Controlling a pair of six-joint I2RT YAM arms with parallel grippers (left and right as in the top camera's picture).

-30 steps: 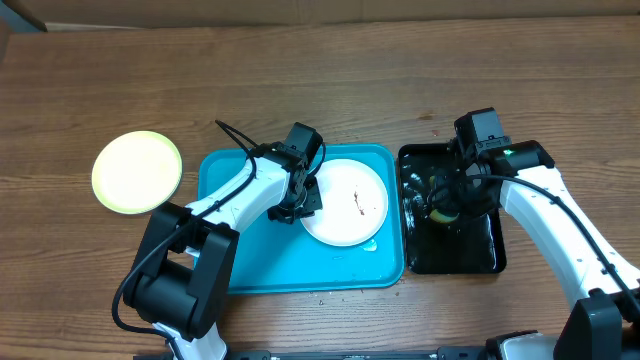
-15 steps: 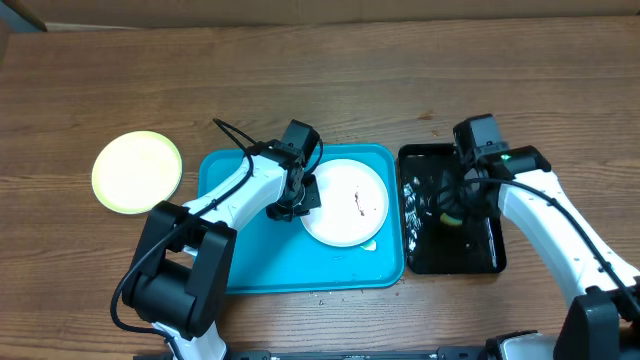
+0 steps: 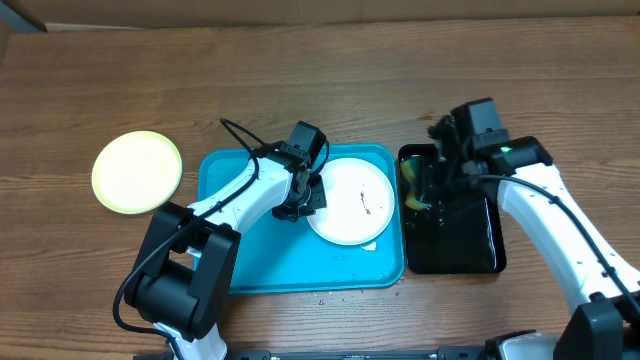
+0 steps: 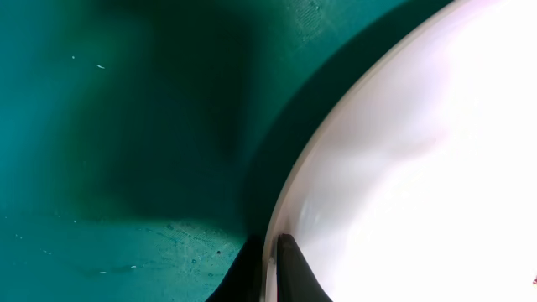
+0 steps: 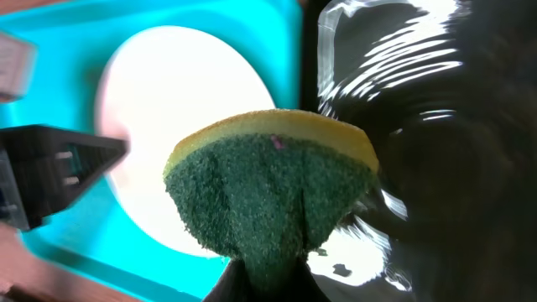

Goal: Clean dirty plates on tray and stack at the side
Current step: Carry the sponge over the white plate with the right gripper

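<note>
Yellow-green plate (image 3: 137, 172) lies on the desk (image 3: 300, 80), left of the turquoise tray (image 3: 240, 260). Left fingers (image 4: 295, 277) are clenched on the left rim of the smeared white plate (image 3: 350, 205) inside that tray. Right fingers (image 5: 220, 294) pinch a green-and-yellow sponge (image 5: 277, 193) at the left edge of the black tray (image 3: 460, 245).

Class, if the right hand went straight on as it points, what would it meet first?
Probably the white plate on the turquoise tray, with the sponge held by the right hand touching first; depth is unclear, so the tray's rim might come first.
</note>
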